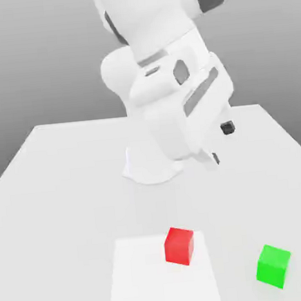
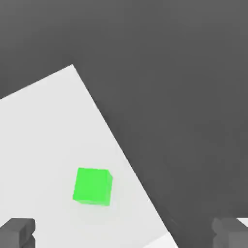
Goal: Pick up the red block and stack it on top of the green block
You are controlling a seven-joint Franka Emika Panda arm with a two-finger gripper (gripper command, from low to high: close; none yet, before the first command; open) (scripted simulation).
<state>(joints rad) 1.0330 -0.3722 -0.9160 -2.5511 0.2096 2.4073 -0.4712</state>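
One small matte red cube and one small matte green cube are sitting apart on the white table; the gripper is hanging spread wide, gripping nothing.

The exterior view looks from in front of the table and somewhat above it, facing the arm's base across the surface, with the red block and green block nearest the lens. The hand view looks steeply down from the wrist onto the table's edge, fairly near. Both views share the green block and the table around it.
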